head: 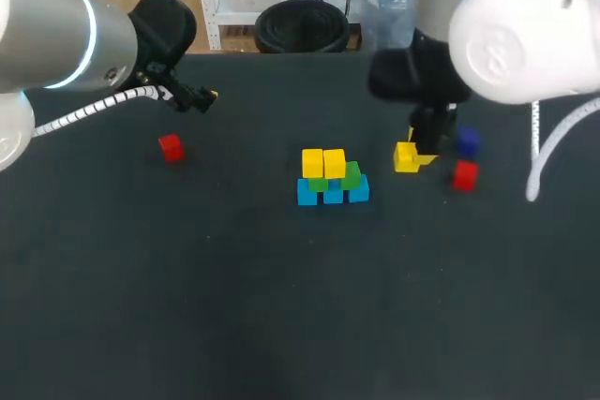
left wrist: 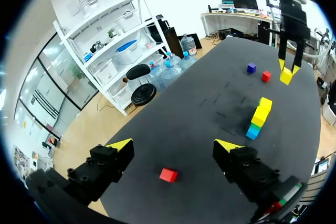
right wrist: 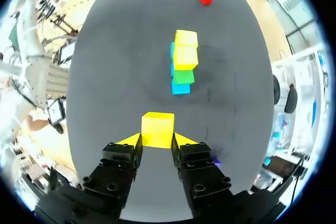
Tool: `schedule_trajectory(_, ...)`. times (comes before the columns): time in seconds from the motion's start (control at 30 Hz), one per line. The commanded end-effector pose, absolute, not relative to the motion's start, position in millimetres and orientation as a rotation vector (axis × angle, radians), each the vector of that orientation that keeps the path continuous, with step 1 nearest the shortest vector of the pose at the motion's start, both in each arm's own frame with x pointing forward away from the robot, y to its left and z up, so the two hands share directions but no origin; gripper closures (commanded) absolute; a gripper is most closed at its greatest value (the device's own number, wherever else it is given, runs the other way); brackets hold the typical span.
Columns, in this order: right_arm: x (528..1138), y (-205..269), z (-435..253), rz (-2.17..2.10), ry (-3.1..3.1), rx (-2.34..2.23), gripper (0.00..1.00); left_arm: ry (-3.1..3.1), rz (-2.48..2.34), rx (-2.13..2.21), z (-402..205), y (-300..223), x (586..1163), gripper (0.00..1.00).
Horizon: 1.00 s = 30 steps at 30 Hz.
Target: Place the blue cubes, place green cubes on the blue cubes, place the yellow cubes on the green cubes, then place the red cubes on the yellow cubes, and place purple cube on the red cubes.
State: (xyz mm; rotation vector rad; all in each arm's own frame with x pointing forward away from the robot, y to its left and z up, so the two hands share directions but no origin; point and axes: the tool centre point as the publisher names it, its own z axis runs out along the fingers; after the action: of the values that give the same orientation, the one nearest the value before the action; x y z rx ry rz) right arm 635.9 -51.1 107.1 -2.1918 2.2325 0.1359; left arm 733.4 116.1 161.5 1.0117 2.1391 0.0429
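Right hand (right wrist: 157,141) clenched on a yellow cube (right wrist: 157,128) over the desk (right wrist: 121,66), stack of blue, green and yellow cubes (right wrist: 182,64) ahead of it, purple cube (head: 467,142) and red cube (head: 464,175) beside it, left hand (left wrist: 173,148) released, lone red cube (left wrist: 168,174) ahead of its fingers.

In the head view, the right gripper (head: 418,149) is largely covered by the right arm (head: 506,35). The yellow cube (head: 405,158) gripped between its fingers, at three o'clock of the stack (head: 332,178), is partly masked by them. The purple cube (head: 467,142) is clearly seen beside the red cube. The finger spread of the left gripper (head: 208,96) is too small to be judged there. In the right wrist view, the purple cube is nearly all hidden behind one finger, and the blue cubes (right wrist: 181,88) are mostly covered by the green cubes (right wrist: 184,76) and stacked yellow cubes (right wrist: 186,56).
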Motion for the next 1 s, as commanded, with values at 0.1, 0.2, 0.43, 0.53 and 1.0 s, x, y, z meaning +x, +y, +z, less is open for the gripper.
schedule_trajectory(0.1,645.2,-49.5,105.9,0.163,2.248,-2.202,1.00,2.138,0.039,1.014,161.5,117.0,733.9,0.00)
schedule_trajectory(0.2,645.2,-49.5,105.9,0.163,2.248,-2.202,1.00,2.138,0.039,1.014,161.5,117.0,733.9,0.00)
schedule_trajectory(0.43,645.2,-49.5,105.9,0.163,2.248,-2.202,1.00,2.138,0.039,1.014,161.5,117.0,733.9,0.00)
schedule_trajectory(0.53,645.2,-49.5,105.9,0.163,2.248,-2.202,1.00,2.138,0.039,1.014,161.5,117.0,733.9,0.00)
schedule_trajectory(1.0,656.2,-22.5,100.2,0.164,2.137,-2.315,1.00,2.138,0.039,1.014,161.5,117.0,733.9,0.00)
